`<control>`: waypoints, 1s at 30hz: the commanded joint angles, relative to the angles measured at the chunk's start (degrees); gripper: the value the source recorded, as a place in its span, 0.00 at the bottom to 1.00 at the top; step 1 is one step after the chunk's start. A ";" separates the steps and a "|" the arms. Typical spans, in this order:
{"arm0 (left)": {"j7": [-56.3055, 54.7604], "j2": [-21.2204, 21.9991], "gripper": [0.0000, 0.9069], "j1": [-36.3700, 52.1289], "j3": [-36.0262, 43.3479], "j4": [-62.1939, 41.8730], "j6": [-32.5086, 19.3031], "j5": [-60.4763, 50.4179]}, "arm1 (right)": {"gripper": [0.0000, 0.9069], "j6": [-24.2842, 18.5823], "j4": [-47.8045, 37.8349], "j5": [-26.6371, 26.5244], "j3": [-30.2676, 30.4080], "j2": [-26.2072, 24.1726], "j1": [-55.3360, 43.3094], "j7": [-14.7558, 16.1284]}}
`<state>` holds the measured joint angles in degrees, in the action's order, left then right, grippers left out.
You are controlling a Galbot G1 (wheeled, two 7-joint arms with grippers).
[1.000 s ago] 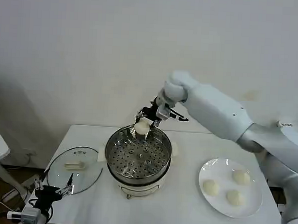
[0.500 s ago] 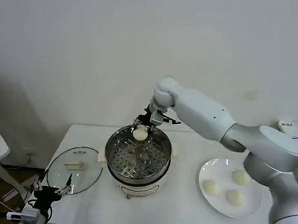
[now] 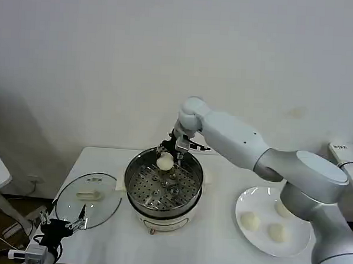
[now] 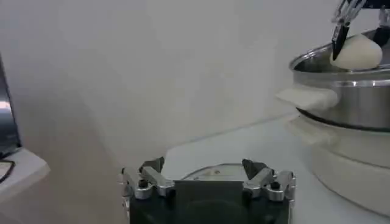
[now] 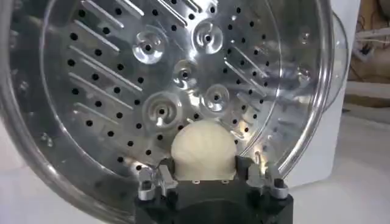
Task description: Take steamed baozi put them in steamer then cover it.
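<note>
Right tool [image 3: 165, 158] clamps baozi [image 3: 165, 161] over steamer [image 3: 139, 192] far rim. We lower onto perforated tray [image 5: 152, 91] near far wall, leaving room, then release. Left tool [image 4: 207, 181] open, parked beside worktop [image 3: 218, 246].

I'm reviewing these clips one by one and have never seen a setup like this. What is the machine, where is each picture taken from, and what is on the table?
This is a two-armed robot. One picture looks down from its head; the other two come from cameras on its wrists. On the white table stand a steel steamer, a glass cover lying flat to its left, and a white plate with three steamed buns. The right gripper reaches over the steamer's far rim, shut on a fourth bun; its wrist camera looks past that bun onto the perforated tray. The left gripper waits open, low beside the table near the cover.
</note>
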<state>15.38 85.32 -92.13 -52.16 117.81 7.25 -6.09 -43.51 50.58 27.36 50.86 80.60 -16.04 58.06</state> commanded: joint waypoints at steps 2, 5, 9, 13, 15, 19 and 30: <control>0.00 0.02 1.00 0.02 0.00 0.00 0.04 -0.04 | 0.72 -0.24 -2.05 -0.13 0.28 0.90 0.07 -0.30; 0.02 0.06 1.00 0.04 0.05 -0.02 0.03 -0.06 | 0.73 -0.07 -1.97 -0.15 0.32 1.14 0.27 -0.38; 0.01 0.07 1.00 0.11 0.07 -0.18 0.03 -0.08 | 1.00 0.22 -1.95 -0.14 0.40 1.22 0.43 -1.01; -0.01 0.10 1.00 0.09 0.10 -0.20 0.02 -0.08 | 1.00 0.92 -1.42 -0.05 0.48 0.94 0.26 -1.24; 0.00 0.11 1.00 0.07 0.14 -0.12 0.03 -0.11 | 1.00 1.42 -1.17 -0.11 0.51 0.79 0.12 -1.37; 0.13 0.26 1.00 0.06 0.12 0.39 0.15 -0.10 | 1.00 2.04 0.13 -0.51 0.17 0.22 -0.38 -1.87; 0.63 0.38 1.00 0.00 0.77 1.60 0.33 -0.15 | 1.00 13.16 16.99 -12.62 1.95 -10.78 -6.08 -1.13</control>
<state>16.04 85.79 -92.12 -51.35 119.26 7.61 -6.26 -34.54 60.99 18.97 52.54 73.78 -20.49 57.01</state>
